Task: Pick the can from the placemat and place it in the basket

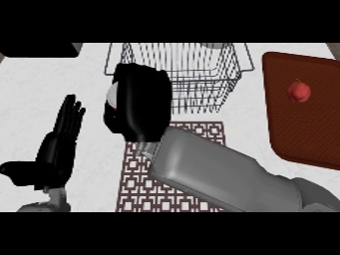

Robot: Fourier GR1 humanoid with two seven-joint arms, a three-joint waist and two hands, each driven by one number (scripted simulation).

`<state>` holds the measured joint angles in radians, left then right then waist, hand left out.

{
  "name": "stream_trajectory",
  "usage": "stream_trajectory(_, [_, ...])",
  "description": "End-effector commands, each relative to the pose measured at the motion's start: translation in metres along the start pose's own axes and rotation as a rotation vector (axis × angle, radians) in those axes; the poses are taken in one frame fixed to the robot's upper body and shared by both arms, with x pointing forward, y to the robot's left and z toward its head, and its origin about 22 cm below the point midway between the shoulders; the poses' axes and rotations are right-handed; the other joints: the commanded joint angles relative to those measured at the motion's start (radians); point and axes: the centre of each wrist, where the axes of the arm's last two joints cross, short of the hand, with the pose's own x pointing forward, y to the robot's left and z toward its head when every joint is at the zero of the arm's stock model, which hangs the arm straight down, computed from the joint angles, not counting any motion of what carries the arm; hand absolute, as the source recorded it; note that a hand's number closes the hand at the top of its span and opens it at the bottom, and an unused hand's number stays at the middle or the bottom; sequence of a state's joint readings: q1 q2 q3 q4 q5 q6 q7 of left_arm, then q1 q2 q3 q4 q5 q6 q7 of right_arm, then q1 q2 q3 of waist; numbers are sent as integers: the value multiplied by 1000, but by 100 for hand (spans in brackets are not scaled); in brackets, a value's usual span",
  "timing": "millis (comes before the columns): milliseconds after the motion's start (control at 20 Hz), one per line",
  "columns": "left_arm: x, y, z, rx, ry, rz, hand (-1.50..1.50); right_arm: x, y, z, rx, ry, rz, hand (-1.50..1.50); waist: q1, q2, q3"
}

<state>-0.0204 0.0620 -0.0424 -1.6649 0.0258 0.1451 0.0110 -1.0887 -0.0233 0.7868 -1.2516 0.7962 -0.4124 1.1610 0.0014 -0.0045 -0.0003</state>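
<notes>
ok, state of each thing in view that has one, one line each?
Right hand: raised near the basket's front-left corner, fingers curled round the can.
Red and white can: mostly hidden in the right hand, off the placemat.
Left hand: open, fingers straight, resting at left.
Wire basket: upright.
Patterned brown placemat: flat.
Red apple: on the brown tray.

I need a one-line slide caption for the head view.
Right hand curled round the can beside the wire basket; left hand rests open.

left robot hand [58, 144]: fingers straight, resting | right robot hand [139, 102]: curled, raised
</notes>
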Motion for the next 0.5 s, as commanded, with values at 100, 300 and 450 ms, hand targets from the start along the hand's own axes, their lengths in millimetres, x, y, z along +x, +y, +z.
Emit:
stream_trajectory(100, [9,5,9,1,10,-12,0,-19,1,-10,31,165,90,150,0,0,0])
stream_trajectory(300, [-3,14,12,-1,-5,-11,0,-50,28,-4,70,160,114,150,2,2,0])
stream_trajectory(450, [-6,5,8,-4,-10,-4,0,-65,33,-5,86,157,130,150,-1,3,0])
